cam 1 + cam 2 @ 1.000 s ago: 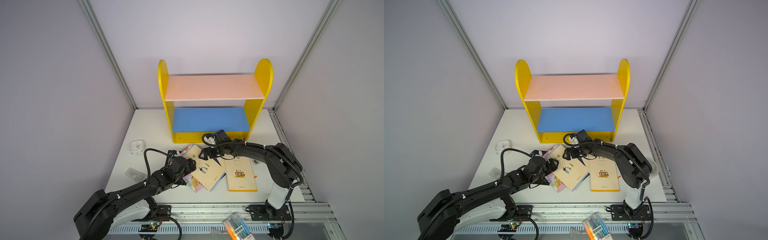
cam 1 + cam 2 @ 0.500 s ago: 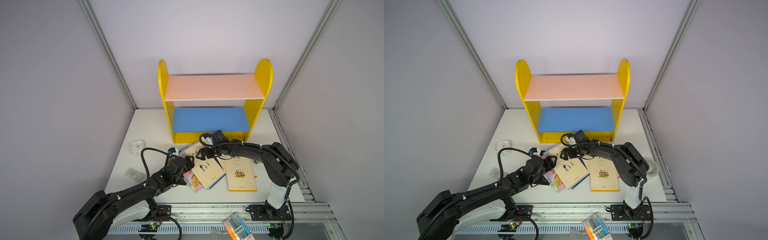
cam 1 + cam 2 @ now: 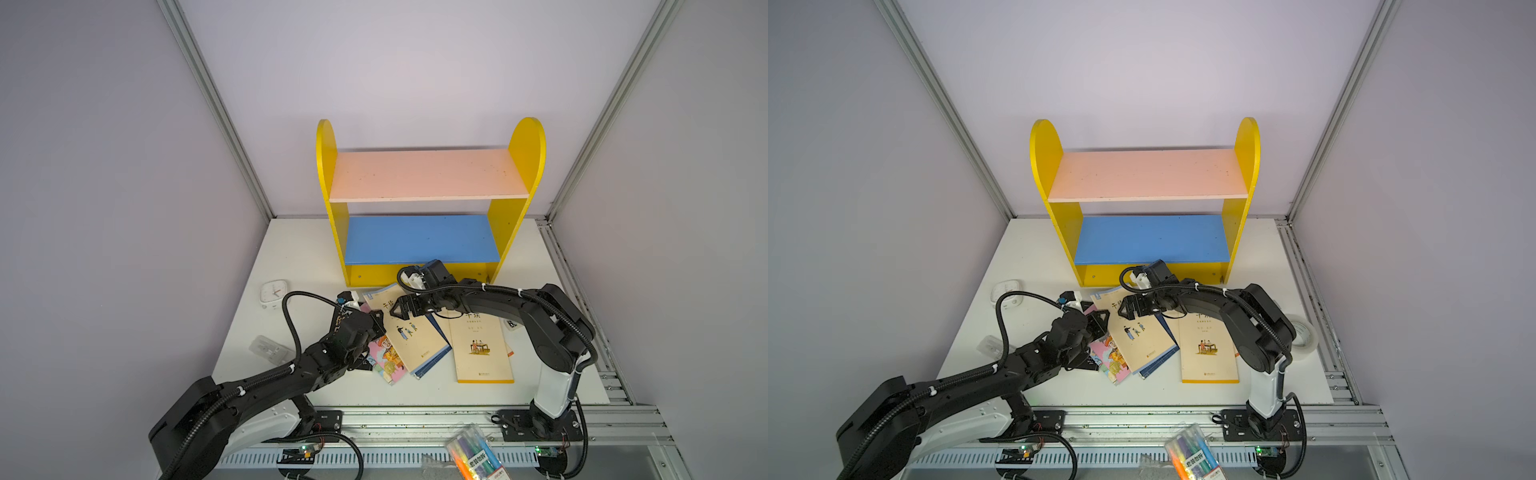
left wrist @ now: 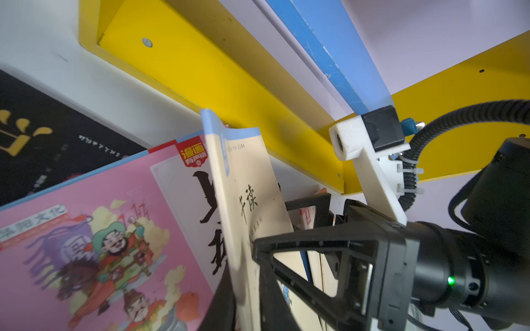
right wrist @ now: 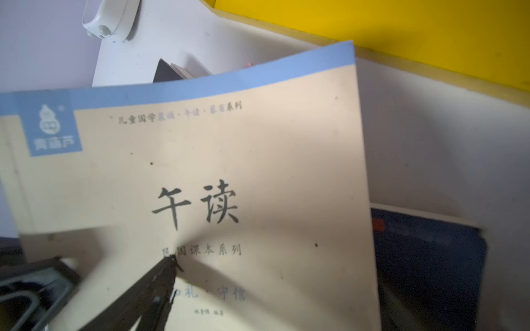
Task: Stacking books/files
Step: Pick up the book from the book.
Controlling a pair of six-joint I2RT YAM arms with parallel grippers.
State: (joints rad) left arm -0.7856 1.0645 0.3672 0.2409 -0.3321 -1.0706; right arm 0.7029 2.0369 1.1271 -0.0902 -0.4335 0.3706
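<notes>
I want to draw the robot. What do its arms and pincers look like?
Left arm and right arm: black, with white lower sections and ribbed black cables. Left pincer and right pincer: black triangular open-frame fingers, plus a white camera bracket.

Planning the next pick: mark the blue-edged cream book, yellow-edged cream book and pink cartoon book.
blue-edged cream book [image 3: 415,340], in a top view, cover's middle.
yellow-edged cream book [image 3: 480,353], in a top view, cover's middle.
pink cartoon book [image 3: 388,359], in a top view, exposed cover.

Black jointed left arm [image 3: 266,378] and right arm [image 3: 498,297]. White base links [image 3: 555,390], ribbed black cables [image 3: 291,316], white zip ties [image 3: 482,286]. White plastic wrist-camera bracket [image 4: 370,160]. Right gripper [image 3: 400,309] has skeletal triangular black fingers [image 4: 315,242], plus a green LED [image 4: 451,280].
</notes>
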